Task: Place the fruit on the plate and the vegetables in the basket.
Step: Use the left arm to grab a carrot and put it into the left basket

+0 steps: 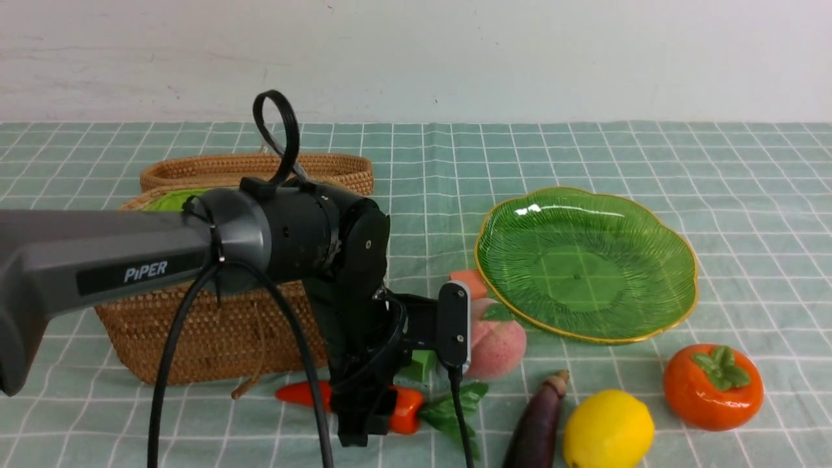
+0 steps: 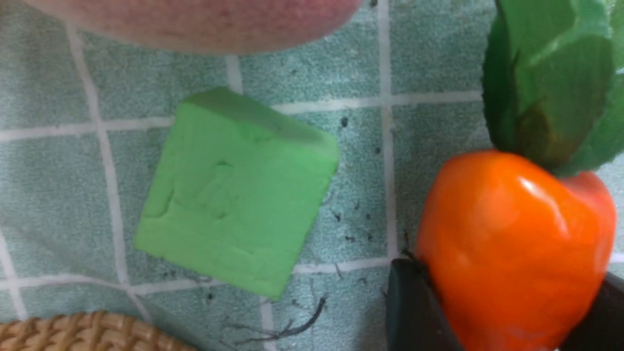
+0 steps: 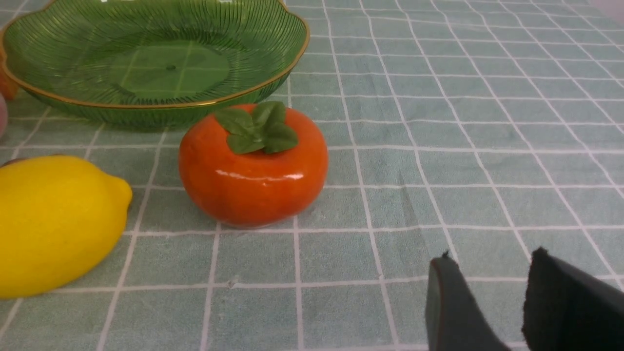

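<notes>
My left fingers (image 2: 407, 312) pinch carrot (image 2: 512, 243) at thick end, one pad each side; carrot lying on cloth (image 2: 356, 63). Leaves (image 2: 551, 83) just past fingertips: keep grip off them. Green cube (image 2: 234, 190) beside, peach (image 2: 195, 19) beyond it: lift straight up, no sweep. Basket (image 1: 214, 338) close alongside; clear wall before release. My right fingers (image 3: 453, 302) narrow, empty; persimmon (image 3: 253, 165) ahead.

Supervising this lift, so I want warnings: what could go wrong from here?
The left gripper pinches the glossy carrot at its thick end only, so it might slip or tilt. The green cube and peach lie close by and could get nudged. The basket wall stands near the lifting path.
</notes>
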Controlling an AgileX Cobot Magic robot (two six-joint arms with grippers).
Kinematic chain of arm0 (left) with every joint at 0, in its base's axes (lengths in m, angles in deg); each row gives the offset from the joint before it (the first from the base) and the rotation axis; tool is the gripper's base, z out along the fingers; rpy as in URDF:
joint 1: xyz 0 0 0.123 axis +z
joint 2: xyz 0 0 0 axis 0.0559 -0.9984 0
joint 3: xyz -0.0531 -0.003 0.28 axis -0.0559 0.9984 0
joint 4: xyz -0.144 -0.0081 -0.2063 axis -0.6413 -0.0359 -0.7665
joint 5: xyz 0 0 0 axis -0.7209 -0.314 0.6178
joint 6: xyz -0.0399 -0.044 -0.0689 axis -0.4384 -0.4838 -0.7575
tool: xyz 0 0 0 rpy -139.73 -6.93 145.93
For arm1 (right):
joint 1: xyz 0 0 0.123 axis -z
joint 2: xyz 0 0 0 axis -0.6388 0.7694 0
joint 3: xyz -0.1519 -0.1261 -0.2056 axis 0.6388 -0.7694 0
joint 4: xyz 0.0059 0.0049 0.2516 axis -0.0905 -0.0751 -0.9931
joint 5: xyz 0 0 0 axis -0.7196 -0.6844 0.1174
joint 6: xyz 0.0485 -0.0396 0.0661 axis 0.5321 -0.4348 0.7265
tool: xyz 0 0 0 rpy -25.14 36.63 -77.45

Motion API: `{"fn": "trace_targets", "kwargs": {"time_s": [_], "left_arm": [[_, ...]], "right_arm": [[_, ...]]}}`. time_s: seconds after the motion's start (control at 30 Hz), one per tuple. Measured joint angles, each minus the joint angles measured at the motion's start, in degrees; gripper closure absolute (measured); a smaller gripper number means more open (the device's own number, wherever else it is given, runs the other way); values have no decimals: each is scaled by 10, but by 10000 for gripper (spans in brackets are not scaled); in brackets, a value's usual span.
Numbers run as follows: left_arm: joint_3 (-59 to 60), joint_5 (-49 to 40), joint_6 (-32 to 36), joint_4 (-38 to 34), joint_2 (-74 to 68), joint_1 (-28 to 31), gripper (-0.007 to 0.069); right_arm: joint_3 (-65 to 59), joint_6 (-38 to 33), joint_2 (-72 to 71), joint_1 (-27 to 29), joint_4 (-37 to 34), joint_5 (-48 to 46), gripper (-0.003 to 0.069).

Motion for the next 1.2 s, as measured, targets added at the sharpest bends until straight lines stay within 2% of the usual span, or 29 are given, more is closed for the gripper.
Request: {"fn": "trace_targets", "kwargs": {"time_s": [0.3, 0.73, 0.9, 1.07, 1.2], "left_arm": [[0, -12, -1, -28, 4, 0, 281], [0, -75, -12, -53, 152, 0, 281], [0, -70, -58, 10, 230, 0, 281], [0, -54, -138, 174, 276, 8, 281], [0, -22, -159, 232, 272, 46, 281]], "right_arm": [[0, 0, 0, 0, 0, 0, 418], [0, 0, 0, 0, 0, 0, 418], [0, 0, 0, 0, 0, 0, 418], [0, 0, 0, 0, 0, 0, 418], [0, 0, 0, 0, 0, 0, 418]]}}
